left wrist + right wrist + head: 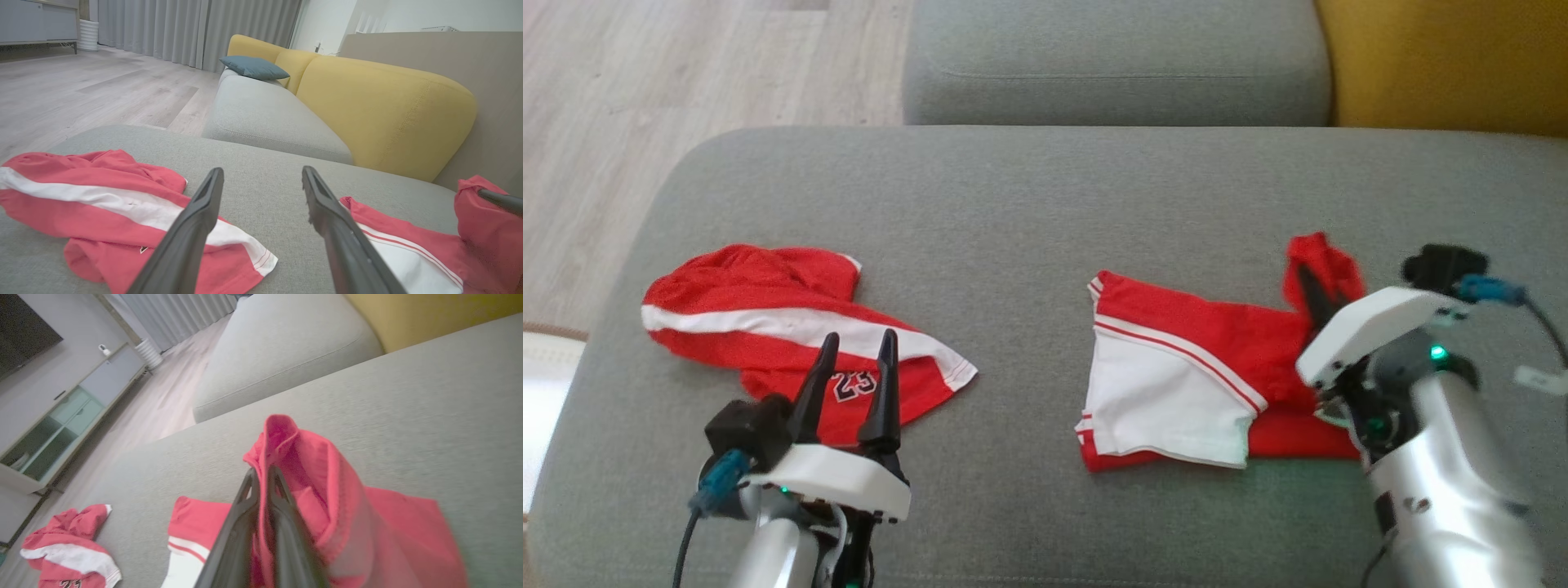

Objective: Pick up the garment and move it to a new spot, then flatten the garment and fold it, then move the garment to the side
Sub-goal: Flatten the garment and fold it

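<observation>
Red-and-white garment (1176,359) is lying on the right half of the grey cushion (1013,204), long axis left-right, its right end standing pinched, seemingly by one fold, in the right gripper (261,473); left gripper (856,347) is hovering spread, farther off.

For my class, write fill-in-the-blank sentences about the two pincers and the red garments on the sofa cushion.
The right pincer is ____ on a raised fold of the right garment. The left pincer stands ____ and holds nothing. The left garment bears the number ____. Both garments lie on a ____ cushion.
Missing words: shut; open; 23; grey.
</observation>
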Robot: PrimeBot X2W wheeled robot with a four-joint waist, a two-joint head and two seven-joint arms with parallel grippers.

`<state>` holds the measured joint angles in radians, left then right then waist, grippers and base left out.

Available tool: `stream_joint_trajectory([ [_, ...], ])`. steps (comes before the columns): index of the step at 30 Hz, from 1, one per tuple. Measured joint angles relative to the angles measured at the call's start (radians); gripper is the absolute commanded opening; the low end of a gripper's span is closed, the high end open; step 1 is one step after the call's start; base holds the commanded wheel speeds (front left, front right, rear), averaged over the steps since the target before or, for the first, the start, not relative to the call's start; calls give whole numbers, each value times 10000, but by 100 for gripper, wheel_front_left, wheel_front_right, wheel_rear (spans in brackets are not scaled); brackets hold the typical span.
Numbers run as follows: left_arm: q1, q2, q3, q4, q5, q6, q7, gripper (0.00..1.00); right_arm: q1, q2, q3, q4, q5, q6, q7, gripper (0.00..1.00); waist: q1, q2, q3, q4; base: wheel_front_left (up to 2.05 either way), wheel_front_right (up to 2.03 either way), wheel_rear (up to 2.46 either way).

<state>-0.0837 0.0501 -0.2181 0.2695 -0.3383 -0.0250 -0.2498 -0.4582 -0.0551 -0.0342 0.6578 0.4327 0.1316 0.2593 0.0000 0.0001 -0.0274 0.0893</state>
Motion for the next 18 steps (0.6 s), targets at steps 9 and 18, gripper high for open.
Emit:
stream_joint_trajectory([
  [9, -6, -6, -347, 128, -169, 75, 0, 100, 161, -6, 2466, 1131, 3258, 0, -1580, 0, 0, 0, 134, 553, 0, 0, 0],
  [18, -54, -8, -623, 282, -201, 77, 0, 100, -668, -21, 5513, 2648, 6174, 0, -3325, 0, 0, 0, 434, 1193, 0, 0, 0],
])
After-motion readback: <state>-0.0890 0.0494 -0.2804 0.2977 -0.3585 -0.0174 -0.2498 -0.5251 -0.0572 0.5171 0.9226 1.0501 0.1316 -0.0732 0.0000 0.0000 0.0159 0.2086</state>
